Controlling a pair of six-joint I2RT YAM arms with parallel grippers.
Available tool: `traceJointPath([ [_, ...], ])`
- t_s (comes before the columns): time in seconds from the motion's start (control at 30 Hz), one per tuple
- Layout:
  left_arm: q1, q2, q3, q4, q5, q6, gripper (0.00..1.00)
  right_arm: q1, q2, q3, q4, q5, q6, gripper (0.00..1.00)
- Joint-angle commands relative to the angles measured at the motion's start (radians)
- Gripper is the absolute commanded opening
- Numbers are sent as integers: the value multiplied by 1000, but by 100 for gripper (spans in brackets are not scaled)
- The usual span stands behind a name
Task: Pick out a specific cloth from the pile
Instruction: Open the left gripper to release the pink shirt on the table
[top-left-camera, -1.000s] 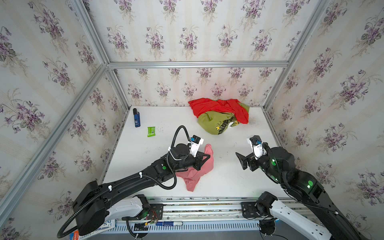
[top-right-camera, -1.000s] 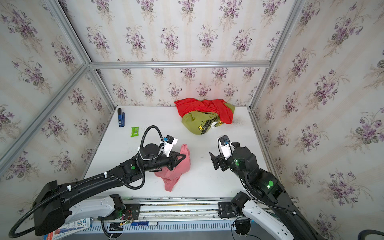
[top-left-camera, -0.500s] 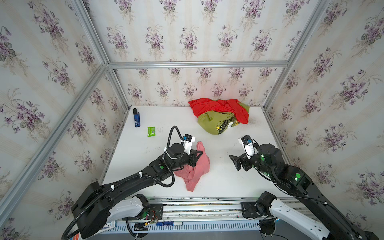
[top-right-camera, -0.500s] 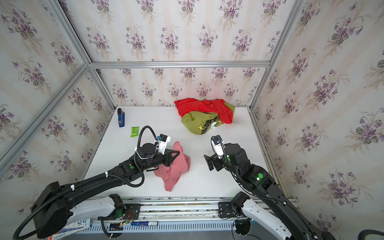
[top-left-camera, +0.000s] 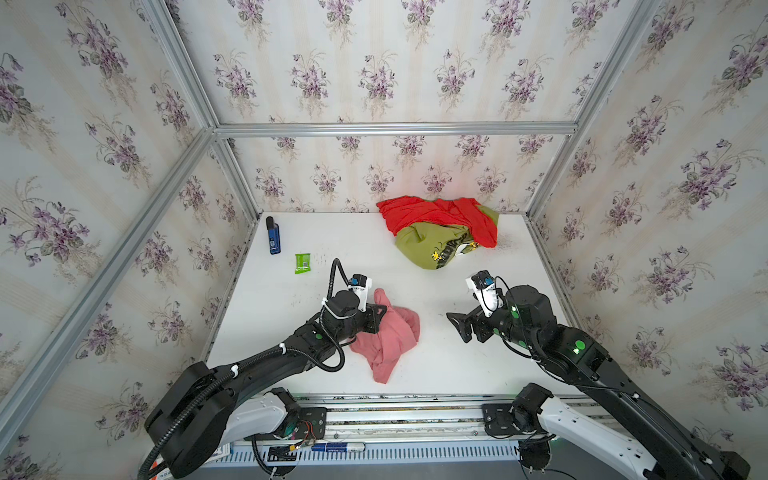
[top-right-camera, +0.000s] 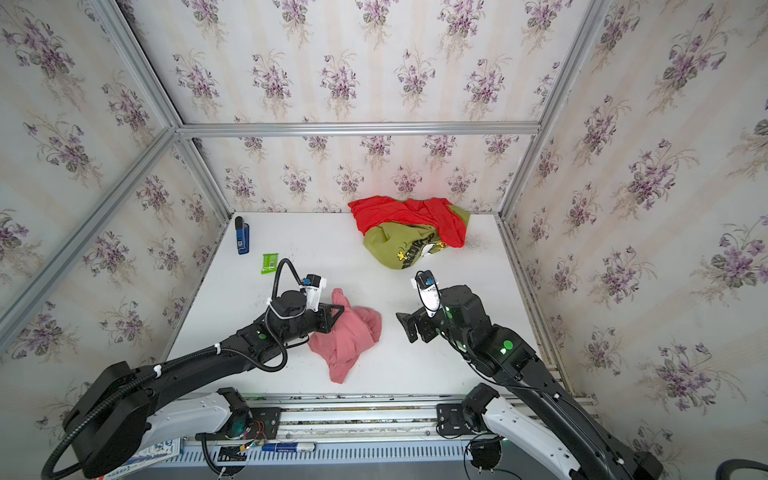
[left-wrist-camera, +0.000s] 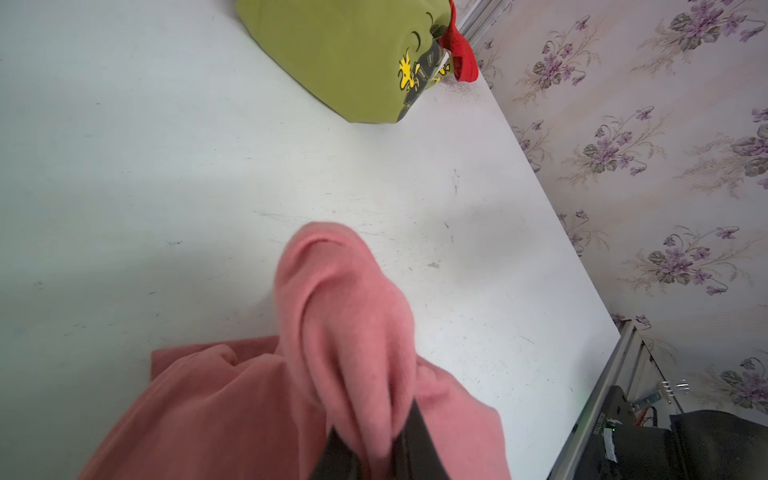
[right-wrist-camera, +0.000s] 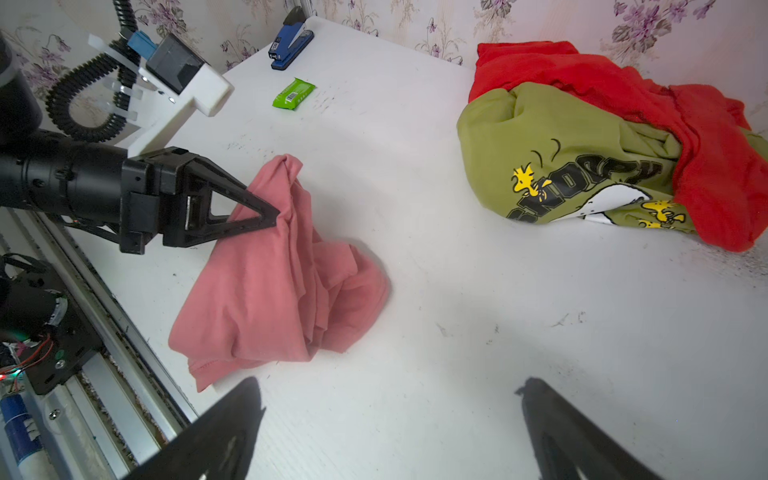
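Shifted leftward, left gripper (top-left-camera: 381, 310) clamped on the cloth (top-left-camera: 392, 340), right gripper (top-left-camera: 457, 327) gaping (empty), olive garment (right-wrist-camera: 540, 137) lettered SNOOPY

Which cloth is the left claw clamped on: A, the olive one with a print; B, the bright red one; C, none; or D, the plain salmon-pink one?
D: the left claw pinches a fold of the salmon-pink cloth, well apart from the pile.

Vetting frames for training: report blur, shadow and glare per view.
Left wrist view: cloth close to the lens is blurred, table sharper. Right wrist view: sharp, soft shadow beside the cloth. Both top views: even light, no glare.
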Motion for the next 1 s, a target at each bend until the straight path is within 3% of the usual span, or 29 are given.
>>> traceJointPath([
  [0.0, 11, 14, -12, 38, -31, -24, 7, 0, 1, -5, 62, -50, 29, 100],
  [0.57, 25, 61, -86, 71, -84, -75, 20, 0, -20, -108, 138, -69, 92, 100],
  [0.97, 24, -6, -106, 38, -136, -84, 61, 0, -15, -120, 150, -62, 94, 100],
])
